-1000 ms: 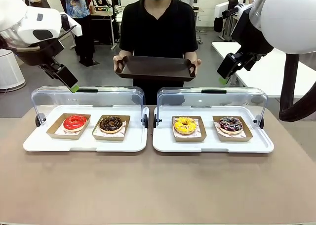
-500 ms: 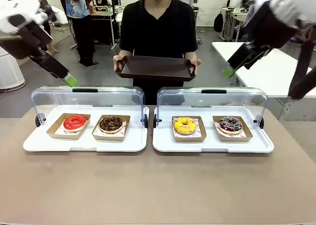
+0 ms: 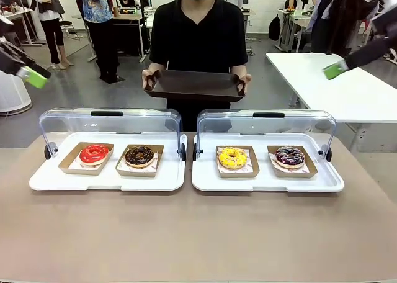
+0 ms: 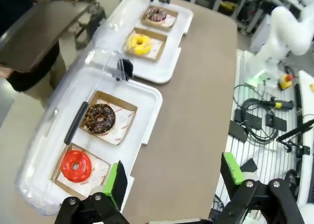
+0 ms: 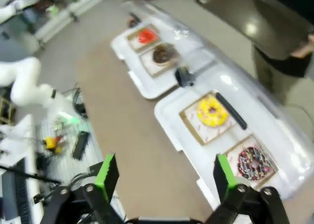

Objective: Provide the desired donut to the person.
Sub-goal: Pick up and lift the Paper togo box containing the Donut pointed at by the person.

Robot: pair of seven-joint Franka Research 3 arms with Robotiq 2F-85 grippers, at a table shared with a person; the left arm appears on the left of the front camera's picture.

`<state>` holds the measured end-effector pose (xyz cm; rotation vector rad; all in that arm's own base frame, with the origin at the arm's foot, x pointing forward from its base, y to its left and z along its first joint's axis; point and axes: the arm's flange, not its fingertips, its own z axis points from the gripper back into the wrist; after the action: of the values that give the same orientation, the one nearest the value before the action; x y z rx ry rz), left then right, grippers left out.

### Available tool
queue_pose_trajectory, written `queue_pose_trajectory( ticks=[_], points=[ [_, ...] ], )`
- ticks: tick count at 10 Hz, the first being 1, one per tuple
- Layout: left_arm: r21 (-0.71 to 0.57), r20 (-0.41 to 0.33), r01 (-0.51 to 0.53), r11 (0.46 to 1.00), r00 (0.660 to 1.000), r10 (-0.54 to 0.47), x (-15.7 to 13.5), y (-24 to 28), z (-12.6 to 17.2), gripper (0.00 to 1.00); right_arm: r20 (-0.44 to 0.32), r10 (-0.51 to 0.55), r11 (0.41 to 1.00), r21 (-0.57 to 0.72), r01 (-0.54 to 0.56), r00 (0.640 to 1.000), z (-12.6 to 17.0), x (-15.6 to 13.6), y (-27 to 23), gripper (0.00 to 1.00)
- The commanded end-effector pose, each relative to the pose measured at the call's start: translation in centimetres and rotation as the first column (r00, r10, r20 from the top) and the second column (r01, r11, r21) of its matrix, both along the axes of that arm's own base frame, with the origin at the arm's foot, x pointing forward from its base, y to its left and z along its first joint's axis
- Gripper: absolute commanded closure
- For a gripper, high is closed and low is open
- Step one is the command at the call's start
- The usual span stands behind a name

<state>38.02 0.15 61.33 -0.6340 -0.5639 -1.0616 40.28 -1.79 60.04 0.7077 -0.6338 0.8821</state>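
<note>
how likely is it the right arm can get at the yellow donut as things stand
Probably yes. The clear cover looks rolled back behind the yellow donut, leaving it bare from above and in front. The right pincer is open, held high and off to the side, with nothing between.

The left gripper (image 4: 172, 175) is made up of black linked fingers (image 4: 100, 210) faced with bright green pads (image 4: 114, 183), and round silver screw heads (image 4: 246, 183) are set at the joints. The same black linkage, green facings and silver screws are seen on the right gripper (image 5: 165, 172). Farther off in the wrist views, the right arm (image 4: 294, 27) and the left arm (image 5: 24, 81) are shown as smooth, rounded white segments, each lit green at its base.
</note>
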Motion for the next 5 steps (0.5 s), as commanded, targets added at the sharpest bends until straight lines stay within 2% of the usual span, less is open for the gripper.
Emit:
queue_pose_trajectory(
  ticks=[1, 3, 5],
  points=[
    [-0.072, 0.020, 0.042, 0.996, 0.999, -0.041, 1.9, 4.5, -0.7, 0.00, 0.018, 0.151, 0.984, 0.090, -0.152, 0.988, -1.3, 1.7, -3.3, 0.00],
    [-0.130, 0.094, 0.072, 0.989, 0.994, -0.060, 1.2, 8.0, -1.2, 0.00, 0.084, 0.172, 0.971, 0.154, -0.183, 0.982, -2.0, 1.2, -6.0, 0.00],
    [-0.186, 0.164, 0.069, 0.980, 0.986, -0.038, 0.2, 11.0, -1.3, 0.00, 0.106, 0.144, 0.972, 0.170, -0.161, 0.984, -2.0, 0.4, -7.8, 0.00]
  ],
)
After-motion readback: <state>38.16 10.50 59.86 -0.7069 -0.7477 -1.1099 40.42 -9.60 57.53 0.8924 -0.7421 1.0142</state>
